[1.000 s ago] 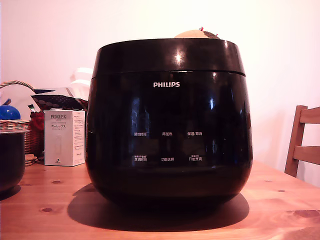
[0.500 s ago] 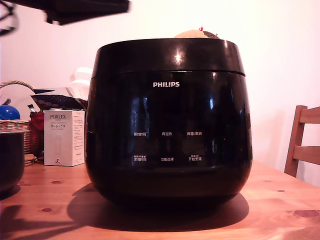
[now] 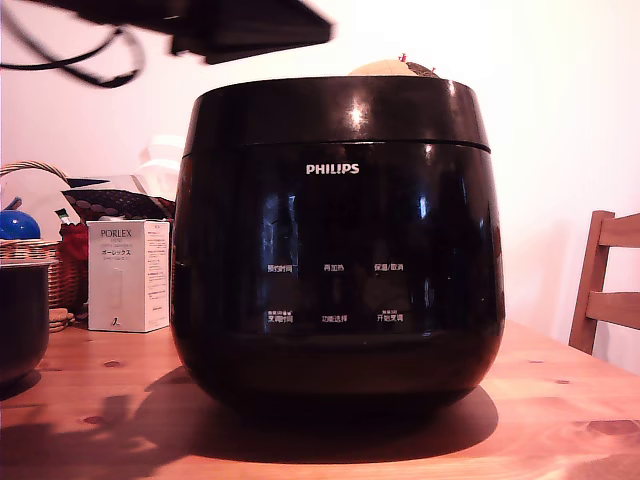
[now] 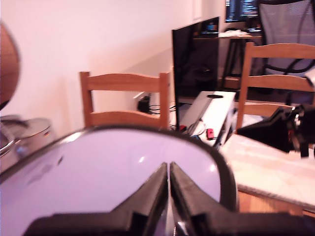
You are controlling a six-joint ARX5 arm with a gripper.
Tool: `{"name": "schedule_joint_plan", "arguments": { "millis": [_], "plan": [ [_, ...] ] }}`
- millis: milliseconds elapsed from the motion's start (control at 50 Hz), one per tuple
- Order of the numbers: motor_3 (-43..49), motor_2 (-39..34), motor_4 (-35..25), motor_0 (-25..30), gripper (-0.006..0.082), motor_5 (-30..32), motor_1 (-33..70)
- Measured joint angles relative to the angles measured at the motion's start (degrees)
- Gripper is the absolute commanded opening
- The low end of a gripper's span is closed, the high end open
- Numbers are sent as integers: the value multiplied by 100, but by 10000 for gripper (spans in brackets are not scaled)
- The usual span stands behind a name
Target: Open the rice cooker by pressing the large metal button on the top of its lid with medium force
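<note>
Tabletop rice cooker beneath hand

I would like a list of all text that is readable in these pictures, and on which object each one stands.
"PHILIPS": white, on the front of the rice cooker, just below the lid.
"PORLEX": on the white box at the exterior view's left; the smaller print under it is too small to read.
Six small white Chinese labels on the cooker's front: too small to read.
Wrist view: no readable text.

Arm blurred, dark, level along exterior view's top left, cables trailing. Gripper jaws pressed together, tips touching, nothing between them.
</note>
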State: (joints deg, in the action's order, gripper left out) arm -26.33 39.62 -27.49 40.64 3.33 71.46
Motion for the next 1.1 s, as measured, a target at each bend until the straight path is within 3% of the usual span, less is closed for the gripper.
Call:
{"name": "schedule_joint_plan", "arguments": {
  "millis": [260, 520, 1100],
  "plan": [
    [1054, 334, 210, 98, -22, 2, 219],
    [1484, 490, 608, 98, -22, 142, 179],
    [2444, 734, 656, 98, -22, 308, 66]
  ]
}}
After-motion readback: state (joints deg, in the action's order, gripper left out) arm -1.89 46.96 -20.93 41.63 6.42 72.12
